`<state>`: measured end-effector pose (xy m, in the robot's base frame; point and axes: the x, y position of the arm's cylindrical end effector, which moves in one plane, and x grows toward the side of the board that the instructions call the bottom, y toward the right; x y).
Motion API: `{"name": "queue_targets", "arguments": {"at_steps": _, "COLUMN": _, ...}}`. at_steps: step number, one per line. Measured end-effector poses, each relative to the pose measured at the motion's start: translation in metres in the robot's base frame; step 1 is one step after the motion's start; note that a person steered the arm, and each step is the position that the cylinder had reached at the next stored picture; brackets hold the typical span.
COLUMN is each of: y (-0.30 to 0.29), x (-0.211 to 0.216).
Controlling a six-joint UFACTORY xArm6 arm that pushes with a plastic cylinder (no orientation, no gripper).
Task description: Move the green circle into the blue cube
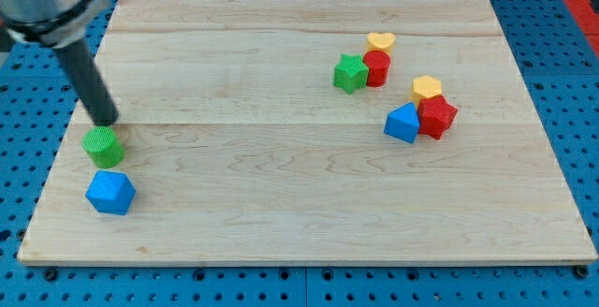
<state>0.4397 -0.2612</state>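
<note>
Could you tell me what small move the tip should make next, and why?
Probably a short push toward the view's bottom and slightly right. My tip sits just above the green circle, at its upper edge, and the blue cube lies just below the circle with a narrow gap between them. Pushing down should slide the circle into the cube.

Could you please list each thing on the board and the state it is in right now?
my tip: just above the green circle, at its top edge
green circle: upright, a small gap from the blue cube
blue cube: alone below the green circle
green star: against the red cylinder
red cylinder: below the yellow heart
yellow heart: touching the red cylinder
yellow hexagon, red block, blue block: clustered
</note>
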Motion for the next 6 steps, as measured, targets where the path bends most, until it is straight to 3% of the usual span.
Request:
{"name": "queue_targets", "arguments": {"at_steps": 1, "y": 0.000, "x": 0.040}}
{"name": "queue_targets", "arguments": {"at_steps": 4, "y": 0.008, "x": 0.040}}
{"name": "queue_targets", "arguments": {"at_steps": 5, "y": 0.000, "x": 0.010}}
{"name": "queue_targets", "arguments": {"at_steps": 6, "y": 0.036, "x": 0.021}}
